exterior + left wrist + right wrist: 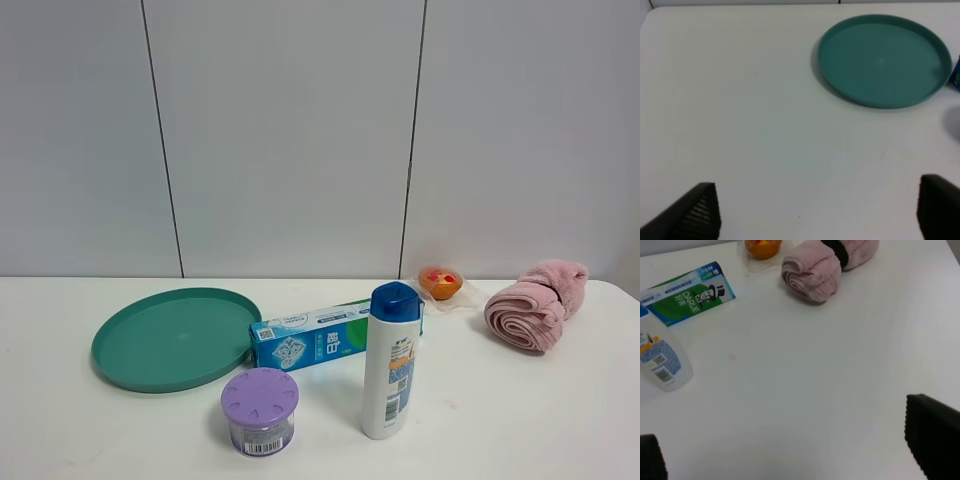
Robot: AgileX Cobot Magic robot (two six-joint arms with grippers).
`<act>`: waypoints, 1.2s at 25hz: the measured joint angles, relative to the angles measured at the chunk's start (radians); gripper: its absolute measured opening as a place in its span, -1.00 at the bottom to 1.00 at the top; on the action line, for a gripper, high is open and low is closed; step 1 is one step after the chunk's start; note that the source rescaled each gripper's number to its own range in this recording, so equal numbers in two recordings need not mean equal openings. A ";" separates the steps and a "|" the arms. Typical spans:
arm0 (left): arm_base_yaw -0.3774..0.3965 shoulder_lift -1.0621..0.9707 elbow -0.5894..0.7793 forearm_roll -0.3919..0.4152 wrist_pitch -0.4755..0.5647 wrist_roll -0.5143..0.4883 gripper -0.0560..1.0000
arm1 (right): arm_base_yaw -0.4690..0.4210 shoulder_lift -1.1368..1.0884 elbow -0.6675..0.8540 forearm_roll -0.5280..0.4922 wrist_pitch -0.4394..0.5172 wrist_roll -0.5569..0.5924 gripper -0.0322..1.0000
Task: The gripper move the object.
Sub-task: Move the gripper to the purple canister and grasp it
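Note:
The small round jar (259, 411) with a lavender slotted lid, clear purple body and barcode label stands upright near the table's front, left of the white bottle. Neither arm shows in the exterior high view. My left gripper (817, 210) is open and empty above bare table, with the teal plate ahead of it. My right gripper (785, 452) is open and empty above bare table, well away from the jar. The jar does not show in either wrist view.
A teal plate (130, 365) lies at the left, also in the left wrist view (840, 85). A blue toothpaste box (310, 345), a white blue-capped bottle (391, 362), an orange item (440, 282) and a rolled pink towel (535, 305) stand to the right.

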 joint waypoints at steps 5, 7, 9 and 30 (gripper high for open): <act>0.000 0.000 0.000 0.000 0.000 0.000 -0.22 | 0.000 0.000 0.000 0.000 0.000 0.000 1.00; 0.000 0.000 0.000 0.000 0.000 0.000 -0.22 | 0.000 0.000 0.000 0.000 0.000 0.000 1.00; 0.000 0.000 0.000 0.000 0.000 0.001 -0.22 | 0.000 0.000 0.000 0.000 0.000 0.000 1.00; 0.000 0.000 0.000 0.000 0.000 0.001 -0.22 | 0.000 0.000 0.000 0.000 0.000 0.000 1.00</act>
